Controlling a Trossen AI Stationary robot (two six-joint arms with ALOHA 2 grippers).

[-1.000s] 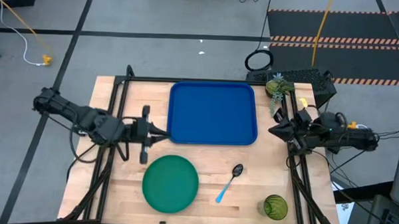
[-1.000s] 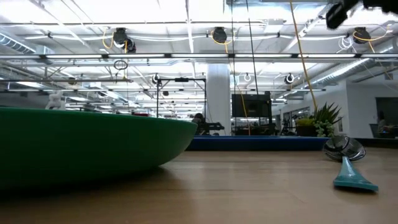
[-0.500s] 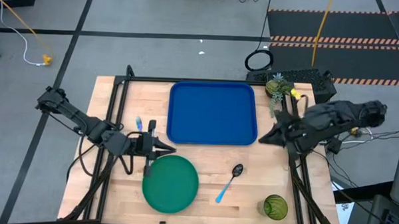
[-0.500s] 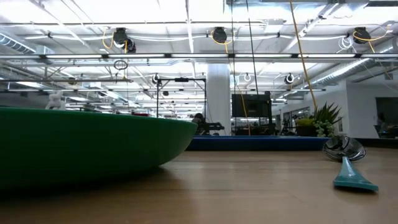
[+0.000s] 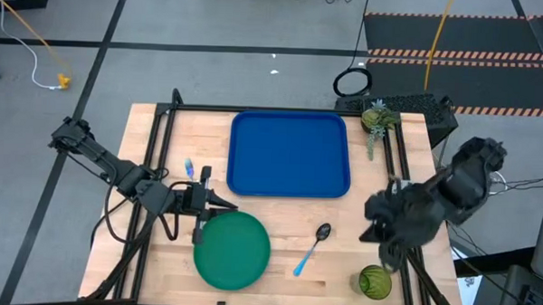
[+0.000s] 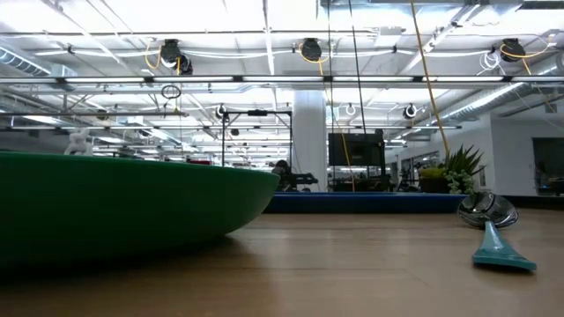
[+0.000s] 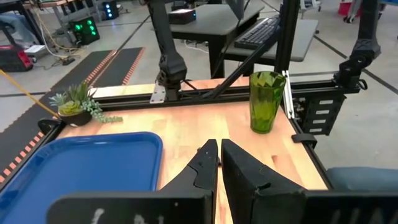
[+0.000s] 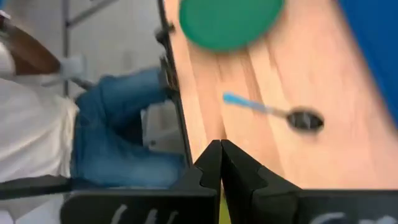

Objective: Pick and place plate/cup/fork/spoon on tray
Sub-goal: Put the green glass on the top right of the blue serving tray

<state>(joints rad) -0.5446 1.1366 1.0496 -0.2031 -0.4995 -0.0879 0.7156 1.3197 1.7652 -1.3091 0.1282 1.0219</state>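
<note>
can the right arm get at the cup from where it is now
Probably yes. The right claw hovers just beside the green cup at the table's near right corner, with nothing between them; the spoon lies off to the side.

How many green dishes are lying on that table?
2: the plate near the table's front edge by the left claw, and the cup at the front right corner under the right arm.

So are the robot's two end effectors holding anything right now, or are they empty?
Left end effector: closed, holding nothing, above the plate's edge.
Right end effector: closed, holding nothing, near the cup.
</note>
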